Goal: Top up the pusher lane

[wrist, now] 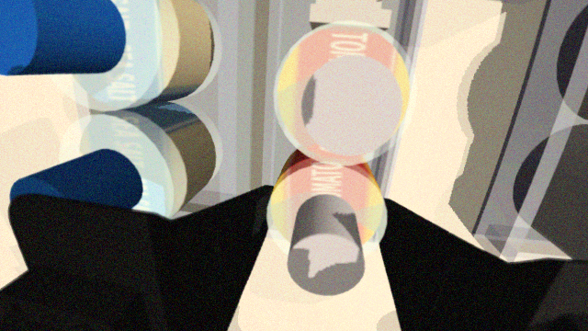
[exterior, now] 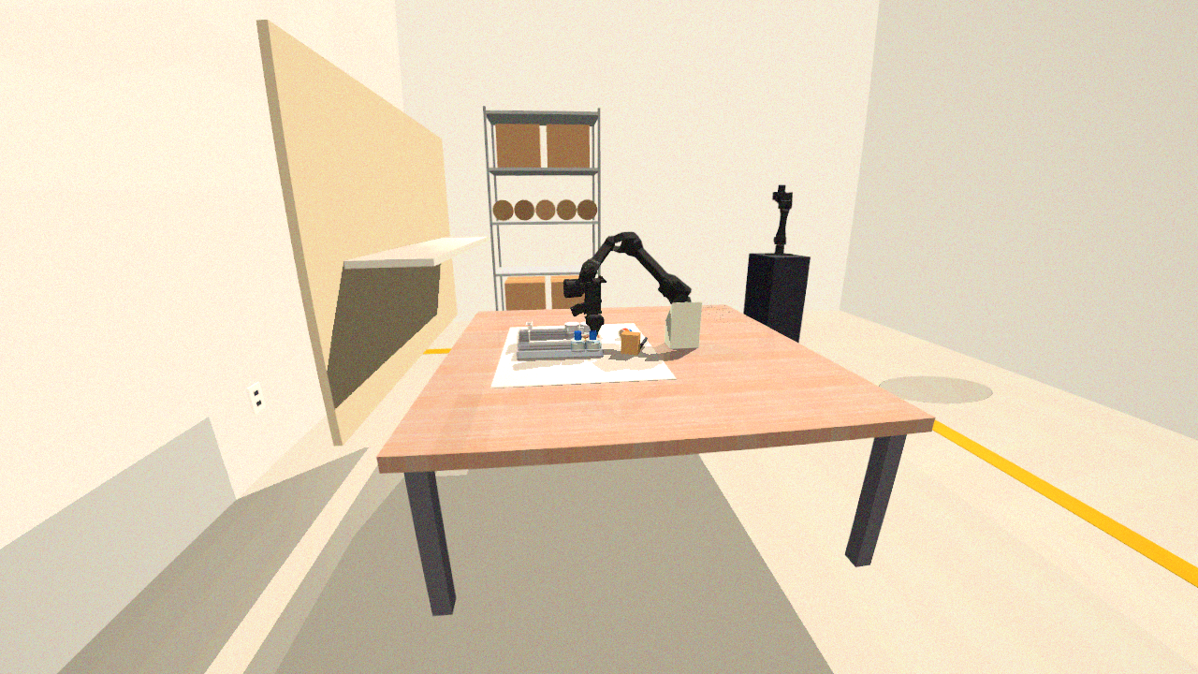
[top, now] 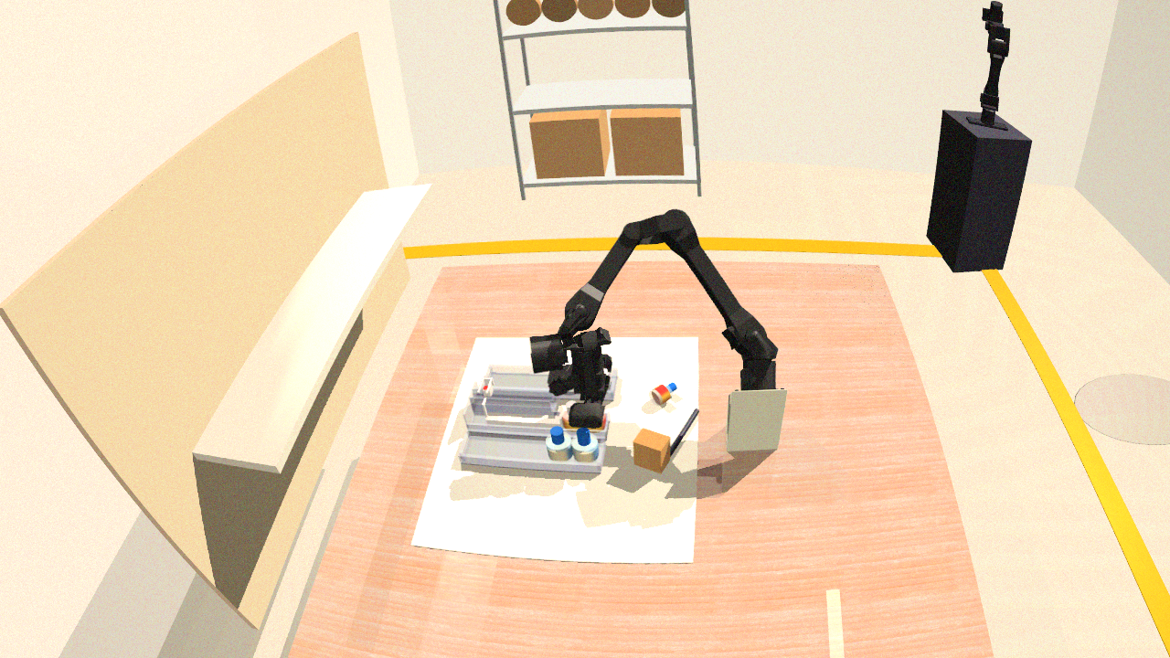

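My gripper (wrist: 325,201) (top: 585,415) is shut on a red-and-yellow tomato jar (wrist: 327,181) with a narrow grey cap, at the front end of the middle lane (wrist: 294,18) (top: 511,427). A second tomato jar (wrist: 351,101) with a wide pale round top stands in this lane directly behind the held one; the two look in contact. The pale pusher plate (wrist: 351,14) shows behind the second jar. The front stop is not visible, and I cannot tell whether the held jar's base rests on the lane floor. A loose red-and-orange jar with a blue cap (top: 661,394) lies on its side on the mat.
Two blue-capped jars (wrist: 184,41) (wrist: 193,152) stand in the neighbouring lane, close to one finger. Dark round jars (wrist: 571,60) stand in the lane on the other side. An orange box (top: 652,451) (exterior: 630,344) and a black stick (top: 685,431) lie in front of the lanes.
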Motion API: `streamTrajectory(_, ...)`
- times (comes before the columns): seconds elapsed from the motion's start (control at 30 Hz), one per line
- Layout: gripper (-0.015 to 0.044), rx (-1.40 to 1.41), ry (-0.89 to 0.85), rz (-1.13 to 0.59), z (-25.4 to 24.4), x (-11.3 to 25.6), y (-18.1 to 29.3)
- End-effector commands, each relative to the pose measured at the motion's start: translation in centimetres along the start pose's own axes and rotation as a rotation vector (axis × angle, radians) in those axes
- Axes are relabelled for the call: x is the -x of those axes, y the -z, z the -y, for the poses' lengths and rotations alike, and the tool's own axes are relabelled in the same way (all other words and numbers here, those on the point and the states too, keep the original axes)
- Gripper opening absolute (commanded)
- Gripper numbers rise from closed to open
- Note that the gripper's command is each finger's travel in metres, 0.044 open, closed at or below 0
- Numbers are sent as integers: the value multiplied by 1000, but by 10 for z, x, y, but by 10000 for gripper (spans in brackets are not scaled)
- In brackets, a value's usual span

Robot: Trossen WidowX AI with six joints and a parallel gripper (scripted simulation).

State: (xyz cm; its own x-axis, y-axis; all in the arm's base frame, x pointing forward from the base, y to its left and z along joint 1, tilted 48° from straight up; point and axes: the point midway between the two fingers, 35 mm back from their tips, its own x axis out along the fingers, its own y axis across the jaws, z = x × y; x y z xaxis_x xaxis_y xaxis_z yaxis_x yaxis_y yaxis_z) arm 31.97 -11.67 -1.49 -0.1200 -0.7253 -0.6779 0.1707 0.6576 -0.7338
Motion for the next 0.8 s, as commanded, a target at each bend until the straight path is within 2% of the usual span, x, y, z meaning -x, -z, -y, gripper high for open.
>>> streamTrajectory(0.0, 0, -6, 4, 3, 0, 0, 1)
streamTrajectory(0.3, 0, -6, 4, 3, 0, 0, 1)
streamTrajectory(0.67, 289, -6, 4, 3, 0, 0, 0)
streamTrajectory(0.7, 309, -6, 4, 3, 0, 0, 0)
streamTrajectory(0.77, 309, -6, 4, 3, 0, 1, 0)
